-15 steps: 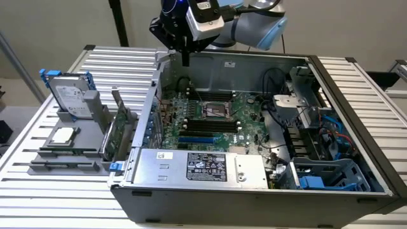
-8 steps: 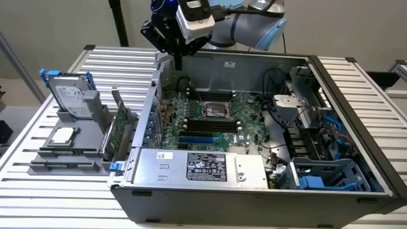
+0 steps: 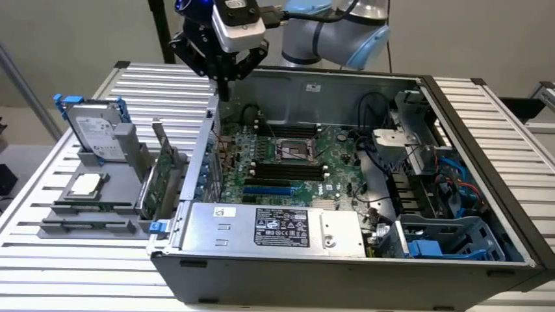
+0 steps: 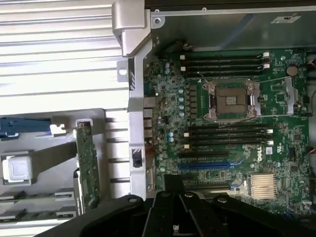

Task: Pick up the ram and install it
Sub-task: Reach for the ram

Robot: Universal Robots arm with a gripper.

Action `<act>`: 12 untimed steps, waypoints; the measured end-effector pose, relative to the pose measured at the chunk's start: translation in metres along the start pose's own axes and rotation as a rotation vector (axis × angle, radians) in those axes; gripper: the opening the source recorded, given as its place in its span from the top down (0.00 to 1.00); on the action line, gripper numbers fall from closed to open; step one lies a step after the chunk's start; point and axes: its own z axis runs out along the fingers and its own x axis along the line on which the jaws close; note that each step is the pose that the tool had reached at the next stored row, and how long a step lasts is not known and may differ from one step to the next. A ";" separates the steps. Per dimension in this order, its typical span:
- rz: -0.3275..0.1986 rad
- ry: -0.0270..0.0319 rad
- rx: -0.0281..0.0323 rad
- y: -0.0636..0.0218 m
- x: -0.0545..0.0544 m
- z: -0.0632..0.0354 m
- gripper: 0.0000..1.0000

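Observation:
My gripper (image 3: 223, 90) hangs over the back corner of the open computer case (image 3: 485, 195), on the exterior view's left, its fingers shut with nothing between them. In the wrist view the fingers (image 4: 173, 207) are black shapes over the motherboard's (image 4: 276, 163) edge. The ram (image 3: 91, 207) appears as a thin dark green strip lying in the grey holder (image 3: 52, 227) outside the case, well away from the gripper. Long black memory slots (image 3: 286, 170) flank the CPU socket (image 4: 232, 100).
On the holder stand a hard drive (image 3: 93, 133), a CPU chip (image 3: 87, 184) and a tall green expansion card (image 3: 169, 182). The power supply (image 3: 269, 227) fills the case's near side. Cables and a blue drive cage (image 3: 442, 240) crowd the exterior view's right.

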 end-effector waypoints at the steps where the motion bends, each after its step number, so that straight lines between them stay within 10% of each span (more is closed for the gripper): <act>1: 0.000 -0.0002 0.0056 -0.0005 0.003 0.0002 1.00; 12: 0.000 -0.0023 0.0622 -0.0059 0.044 0.0029 1.00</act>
